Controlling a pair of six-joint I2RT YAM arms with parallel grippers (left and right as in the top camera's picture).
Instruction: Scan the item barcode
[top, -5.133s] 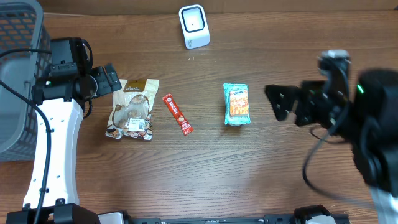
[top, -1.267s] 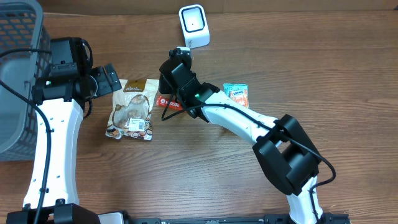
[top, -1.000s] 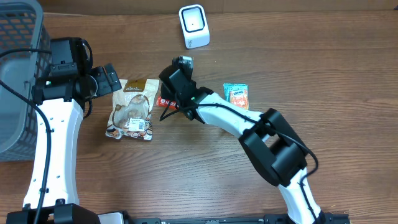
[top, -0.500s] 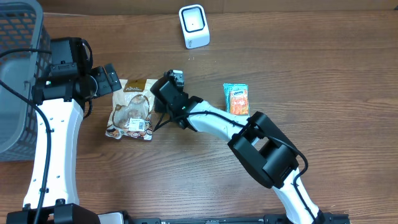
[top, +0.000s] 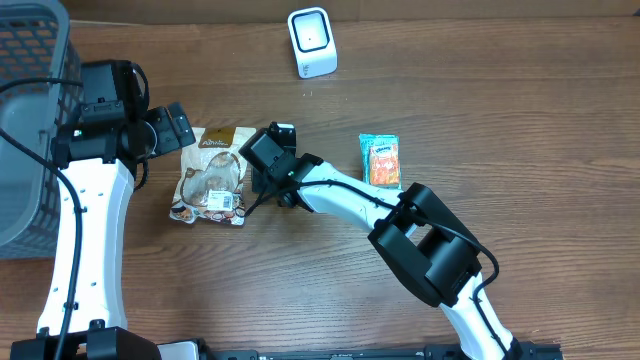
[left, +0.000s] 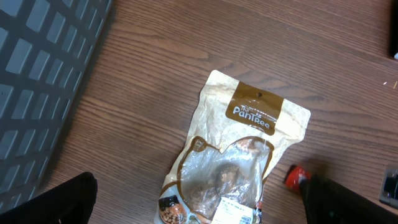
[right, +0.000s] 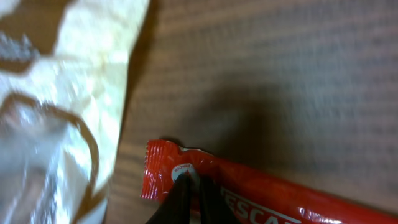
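Handling: red foil stick sachet (right: 267, 193) should be light, limp, slippery; right gripper (right: 188, 186) clamped just in from its crimped end seal, left gripper (top: 172, 127) jaws apart

On the tan pouch (left: 249, 162) you can read white lettering across its brown band (left: 256, 113): it begins "Pan" and ends "ee", but the middle letters are not clear in the left wrist view. The white sticker (left: 237, 211) at the pouch's lower edge is too small for you to read. On the red stick sachet (right: 261, 190) the right wrist view gives you white capitals "ESCA", cut off at the frame's bottom edge. The print on the teal packet (top: 380, 165) is too small to make out.
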